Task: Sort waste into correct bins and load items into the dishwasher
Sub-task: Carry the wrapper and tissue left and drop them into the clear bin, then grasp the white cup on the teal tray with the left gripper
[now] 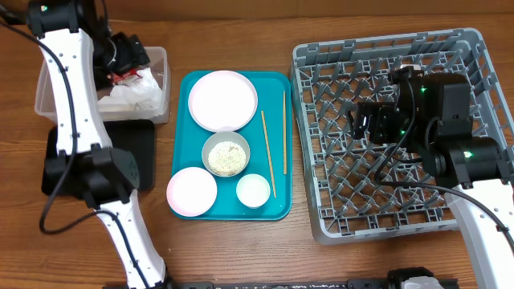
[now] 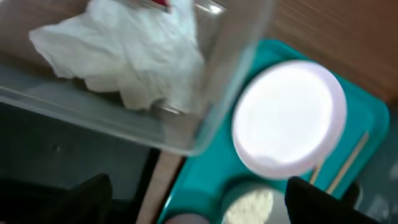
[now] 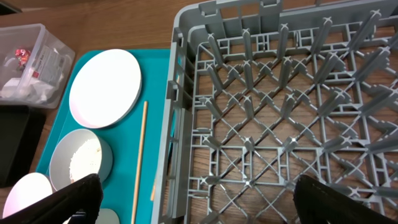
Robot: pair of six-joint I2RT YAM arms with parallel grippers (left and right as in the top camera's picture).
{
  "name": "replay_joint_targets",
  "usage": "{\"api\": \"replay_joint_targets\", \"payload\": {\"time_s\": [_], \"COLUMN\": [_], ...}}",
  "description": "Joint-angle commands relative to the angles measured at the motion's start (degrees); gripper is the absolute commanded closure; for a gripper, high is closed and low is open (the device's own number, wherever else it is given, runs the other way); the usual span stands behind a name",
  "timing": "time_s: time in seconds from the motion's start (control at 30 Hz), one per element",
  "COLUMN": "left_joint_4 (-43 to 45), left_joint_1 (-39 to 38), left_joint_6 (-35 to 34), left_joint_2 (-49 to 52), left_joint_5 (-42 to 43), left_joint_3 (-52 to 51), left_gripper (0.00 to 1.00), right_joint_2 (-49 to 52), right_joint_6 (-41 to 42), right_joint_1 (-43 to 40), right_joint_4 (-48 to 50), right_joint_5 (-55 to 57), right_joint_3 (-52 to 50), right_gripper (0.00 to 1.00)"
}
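Note:
The clear tub [image 1: 157,80] at the back left holds the crumpled napkin [image 1: 132,92] and the red wrapper [image 1: 122,77]. My left gripper [image 1: 128,58] hovers over the tub, open and empty. In the left wrist view the open fingers [image 2: 202,205] sit at the bottom of the picture, away from the napkin [image 2: 130,56]. The teal tray [image 1: 273,205] carries a white plate [image 1: 222,100], a bowl of rice [image 1: 226,154], a pink plate [image 1: 192,192], a white cup [image 1: 253,190] and chopsticks [image 1: 269,152]. My right gripper [image 1: 359,120] is open and empty above the grey rack [image 1: 321,213].
The black tray [image 1: 132,148] lies in front of the clear tub, partly under my left arm. In the right wrist view the rack's left wall [image 3: 177,124] stands right beside the teal tray [image 3: 158,124]. The rack holds nothing.

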Motion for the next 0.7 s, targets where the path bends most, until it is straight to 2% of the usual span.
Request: {"api": "replay_joint_targets", "payload": {"time_s": [0.0,0.13,0.2,0.33,0.5,0.6,0.67], "left_joint_4": [-0.39,-0.39,-0.39,-0.42,0.07,3.65,6.88], "left_joint_1": [-3.58,-7.32,-9.49,-15.56,-23.78,-28.83,-32.02], "left_joint_6": [8.22,10.12,10.45,10.91,10.58,10.36,7.78], "left_joint_2": [-2.45,-5.46,-8.44,-17.03,-25.49,-28.96,-30.67], "left_joint_5": [3.23,12.33,13.42,9.88,8.46,7.72,3.15], "left_joint_3": [0.94,-1.97,-6.23,-20.83,-38.4,-47.32,-53.24], "left_gripper": [0.12,0.15,0.16,0.16,0.24,0.27,0.27], "right_joint_2": [-0.13,-0.15,-0.15,-0.13,-0.13,-0.13,-0.13], "right_joint_6": [-0.02,-0.02,-0.02,-0.04,-0.04,-0.04,-0.04], "right_joint_1": [-0.44,-0.44,-0.44,-0.44,-0.44,-0.44,-0.44], "right_joint_4": [0.35,-0.04,-0.48,-0.52,-0.26,-0.24,-0.15], "right_joint_5": [-0.87,-0.9,-0.87,-0.85,-0.83,-0.83,-0.83], "right_joint_3": [1.36,1.36,1.36,1.38,1.38,1.36,1.36], "right_gripper": [0.0,0.0,0.0,0.0,0.0,0.0,0.0]}}
